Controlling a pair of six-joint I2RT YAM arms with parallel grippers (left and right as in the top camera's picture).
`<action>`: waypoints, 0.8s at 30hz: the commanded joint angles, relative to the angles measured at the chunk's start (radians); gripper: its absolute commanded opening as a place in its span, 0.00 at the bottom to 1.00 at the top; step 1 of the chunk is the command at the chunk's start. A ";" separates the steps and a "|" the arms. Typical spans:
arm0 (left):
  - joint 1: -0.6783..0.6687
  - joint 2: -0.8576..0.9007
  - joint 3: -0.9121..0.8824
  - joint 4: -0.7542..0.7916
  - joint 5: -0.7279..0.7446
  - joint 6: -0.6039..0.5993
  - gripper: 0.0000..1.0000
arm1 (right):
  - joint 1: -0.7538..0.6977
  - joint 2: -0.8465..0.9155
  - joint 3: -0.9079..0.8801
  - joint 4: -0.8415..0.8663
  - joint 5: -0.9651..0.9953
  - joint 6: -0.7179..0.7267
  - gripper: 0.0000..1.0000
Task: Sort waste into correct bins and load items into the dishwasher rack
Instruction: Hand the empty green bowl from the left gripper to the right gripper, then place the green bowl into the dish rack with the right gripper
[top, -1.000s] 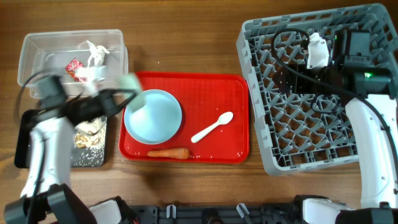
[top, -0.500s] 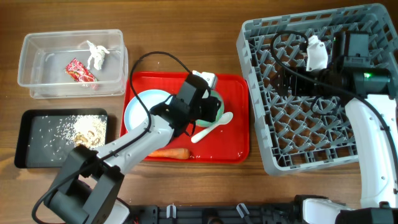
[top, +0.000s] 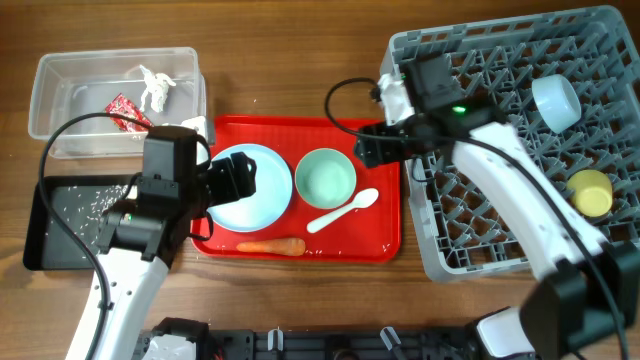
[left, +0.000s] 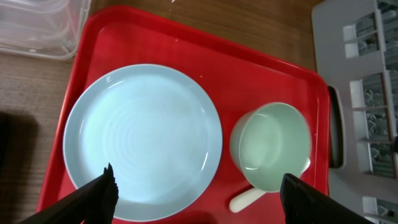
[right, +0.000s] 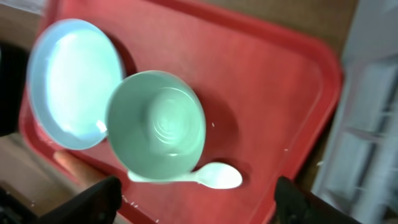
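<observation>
Both empty, fingers (left: 93, 198) splayed: left gripper (left: 198, 177) over plate (left: 143, 143), right gripper (right: 198, 183) over green bowl (right: 155, 121) beside spoon (right: 214, 176) on tray (right: 267, 93).

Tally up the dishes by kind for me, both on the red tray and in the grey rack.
Plates: 1, the pale blue plate
Bowls: 2, the mint-green bowl and the small pale blue bowl
Cups: 1, the yellow cup
Spoons: 1, the white spoon
Total: 5
</observation>
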 joint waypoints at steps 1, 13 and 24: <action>0.018 0.019 -0.003 -0.011 0.002 0.001 0.86 | 0.040 0.136 0.000 0.029 0.039 0.074 0.72; 0.018 0.082 -0.003 -0.015 0.002 0.001 0.85 | 0.057 0.298 0.006 0.071 0.098 0.157 0.04; 0.018 0.082 -0.003 -0.014 0.002 0.001 0.86 | -0.163 -0.182 0.168 0.124 0.952 -0.091 0.04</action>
